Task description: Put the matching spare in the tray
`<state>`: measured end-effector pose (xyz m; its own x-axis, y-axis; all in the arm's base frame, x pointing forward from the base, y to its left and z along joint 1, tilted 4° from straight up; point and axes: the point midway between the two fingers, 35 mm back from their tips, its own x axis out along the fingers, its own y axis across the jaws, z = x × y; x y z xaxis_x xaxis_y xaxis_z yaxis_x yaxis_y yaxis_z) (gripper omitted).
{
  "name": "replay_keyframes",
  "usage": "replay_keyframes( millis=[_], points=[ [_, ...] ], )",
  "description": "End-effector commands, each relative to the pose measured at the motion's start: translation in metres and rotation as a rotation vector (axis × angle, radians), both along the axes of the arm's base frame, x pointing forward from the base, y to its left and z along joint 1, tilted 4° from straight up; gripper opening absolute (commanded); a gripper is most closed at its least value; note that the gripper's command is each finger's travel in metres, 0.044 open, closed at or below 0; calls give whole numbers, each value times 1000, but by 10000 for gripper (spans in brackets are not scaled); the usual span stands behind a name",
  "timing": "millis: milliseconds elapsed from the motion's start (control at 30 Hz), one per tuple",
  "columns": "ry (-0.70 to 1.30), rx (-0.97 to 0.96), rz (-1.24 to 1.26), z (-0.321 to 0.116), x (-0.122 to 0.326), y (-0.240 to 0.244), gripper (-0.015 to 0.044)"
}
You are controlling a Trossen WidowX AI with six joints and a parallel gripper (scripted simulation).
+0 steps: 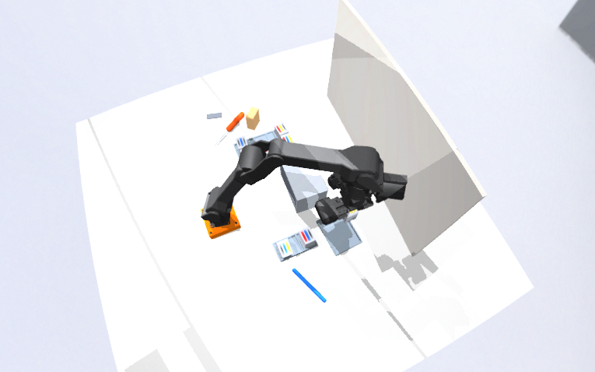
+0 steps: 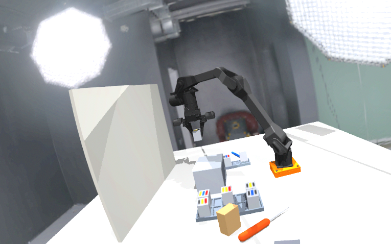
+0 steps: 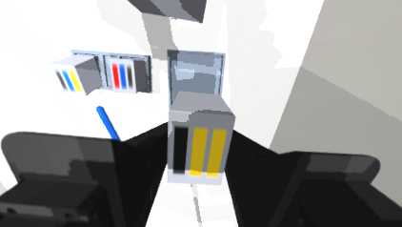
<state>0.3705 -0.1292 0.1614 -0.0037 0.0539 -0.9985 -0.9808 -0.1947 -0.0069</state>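
Clamped on a pale-grey block striped black, yellow, yellow (image 2: 197,135) (image 3: 201,150), the black gripper (image 1: 351,213) (image 2: 197,133) (image 3: 200,143) hangs near a big grey box (image 1: 302,187) (image 2: 209,174). Smaller, the shallow blue-grey tray (image 1: 340,237) (image 3: 195,73) lies just beside a two-block rack (image 1: 279,254) (image 2: 237,165) (image 3: 106,85) (blocks upright).

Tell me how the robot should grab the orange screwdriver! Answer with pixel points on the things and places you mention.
Probably by the middle of the fat orange handle (image 1: 235,121) (image 2: 254,229), coming from above, fingers across it: the screwdriver lies flat, and its shaft (image 1: 222,137) (image 2: 278,214) looks much thinner.
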Motion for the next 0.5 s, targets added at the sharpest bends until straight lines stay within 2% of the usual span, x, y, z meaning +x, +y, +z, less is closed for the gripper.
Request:
replay_keyframes(
  millis=[0,467],
  points=[
    [-1,-4,5,-3,1,-1,0],
    [-1,-4,5,-12,3,-1,0]
  ],
)
